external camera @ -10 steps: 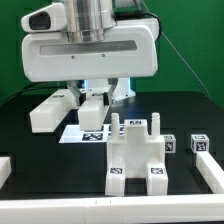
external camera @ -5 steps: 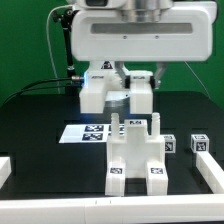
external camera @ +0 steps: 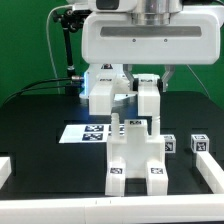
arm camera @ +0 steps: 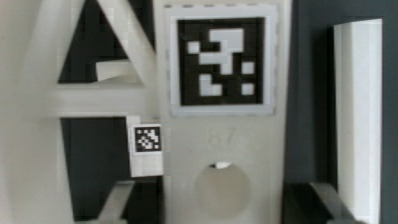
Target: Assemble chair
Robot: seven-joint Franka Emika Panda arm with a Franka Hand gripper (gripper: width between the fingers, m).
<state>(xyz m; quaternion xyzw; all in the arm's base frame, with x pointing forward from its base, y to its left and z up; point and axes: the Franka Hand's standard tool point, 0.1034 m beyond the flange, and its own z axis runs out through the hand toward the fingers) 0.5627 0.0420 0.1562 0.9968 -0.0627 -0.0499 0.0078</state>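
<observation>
The arm had swung from the exterior view's left toward the exterior view's right and lifted the part (external camera: 100,92) up off the table. Now the part hung in the air over the far end of the chair (external camera: 135,155). The gripper (external camera: 125,85) was closed on the part, and we could see the fingers. In the wrist view the part's white body filled most of the picture.

We thought a few things could go wrong. The part could bump the chair's short posts (external camera: 135,122) if it came down crooked. Then it might push the chair along the table or jam halfway. It could also slip in the fingers, since it was wide and held only by one side.

The marker board (external camera: 80,133) lay just beside the chair on the exterior view's left. Two cubes (external camera: 168,143) sat near it on the exterior view's right. Nothing stood between the part and the chair.
</observation>
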